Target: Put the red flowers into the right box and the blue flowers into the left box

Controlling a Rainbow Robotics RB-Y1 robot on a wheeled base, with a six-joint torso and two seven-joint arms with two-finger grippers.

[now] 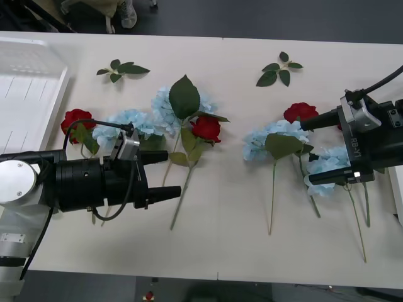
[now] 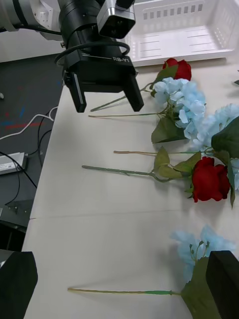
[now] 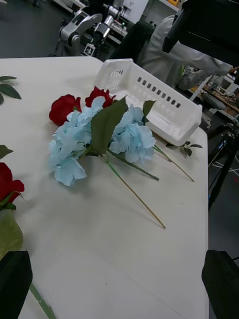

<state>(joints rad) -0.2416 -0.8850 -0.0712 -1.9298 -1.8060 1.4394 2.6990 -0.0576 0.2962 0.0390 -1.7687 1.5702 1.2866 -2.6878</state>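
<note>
Four red flowers lie on the table: one at the left [image 1: 77, 119], one in the middle [image 1: 206, 128] [image 2: 209, 179] and two at the right [image 1: 300, 112] [image 3: 64, 107]. Blue flowers lie in clusters among them [image 1: 129, 119] [image 1: 264, 135] [image 1: 327, 165] [image 2: 181, 102] [image 3: 132, 137]. The left box [image 1: 25, 94] [image 2: 174, 35] is at the far left. The right box [image 1: 398, 195] [image 3: 149, 94] shows its edge at the right. My left gripper [image 1: 162, 173] [image 2: 107, 97] hovers open beside the middle stems. My right gripper [image 1: 318, 150] hangs open above the right-hand blue cluster.
Two loose green leaf sprigs [image 1: 123, 68] [image 1: 279, 69] lie toward the table's far side. The near strip of the table holds only long stems. A person sits beyond the right box [image 3: 174, 55].
</note>
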